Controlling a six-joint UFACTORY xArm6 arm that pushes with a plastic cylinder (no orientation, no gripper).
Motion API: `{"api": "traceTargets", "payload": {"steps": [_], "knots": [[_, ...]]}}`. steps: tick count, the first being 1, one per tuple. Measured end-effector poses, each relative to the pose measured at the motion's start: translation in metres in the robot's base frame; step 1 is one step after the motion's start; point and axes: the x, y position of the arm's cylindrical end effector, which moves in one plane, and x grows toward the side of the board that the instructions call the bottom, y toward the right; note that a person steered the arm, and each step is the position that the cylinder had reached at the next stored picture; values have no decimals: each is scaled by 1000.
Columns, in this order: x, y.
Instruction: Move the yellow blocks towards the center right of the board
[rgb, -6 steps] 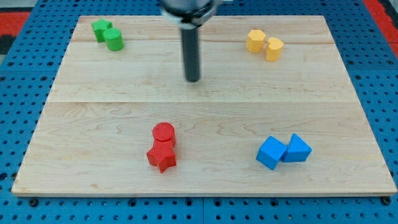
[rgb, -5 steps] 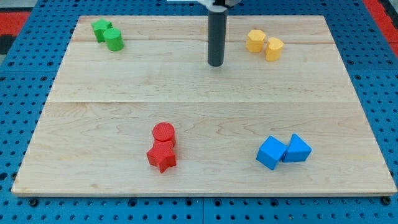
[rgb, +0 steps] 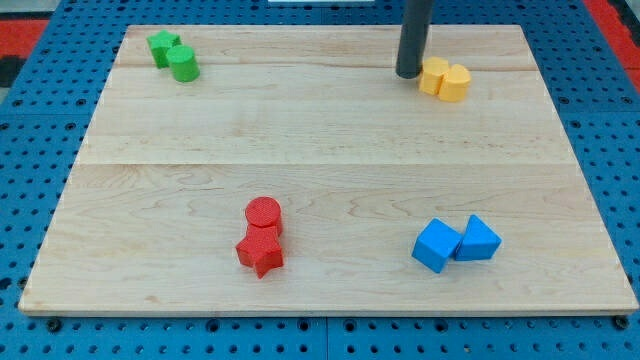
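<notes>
Two yellow blocks sit side by side near the view's top right of the wooden board (rgb: 320, 150): a yellow hexagonal block (rgb: 434, 75) on the left and a yellow rounded block (rgb: 455, 83) touching it on the right. My tip (rgb: 407, 73) is at the left edge of the hexagonal block, touching or almost touching it. The dark rod rises from there out of the view's top.
A green star block (rgb: 162, 45) and a green cylinder (rgb: 183, 65) sit at the top left. A red cylinder (rgb: 263, 213) and a red star block (rgb: 261, 251) sit at bottom centre. Two blue blocks (rgb: 437, 245) (rgb: 478, 239) sit at the bottom right.
My tip moved right and up, from the board's upper middle to the yellow blocks. Both yellow blocks shifted to the right and slightly down, now pressed together.
</notes>
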Motion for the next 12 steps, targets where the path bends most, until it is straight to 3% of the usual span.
{"api": "traceTargets", "payload": {"steps": [3,6,7,8,9,10,11,12], "knots": [[-41,31],[5,50],[-34,113],[0,116],[34,84],[89,79],[76,102],[28,131]]}}
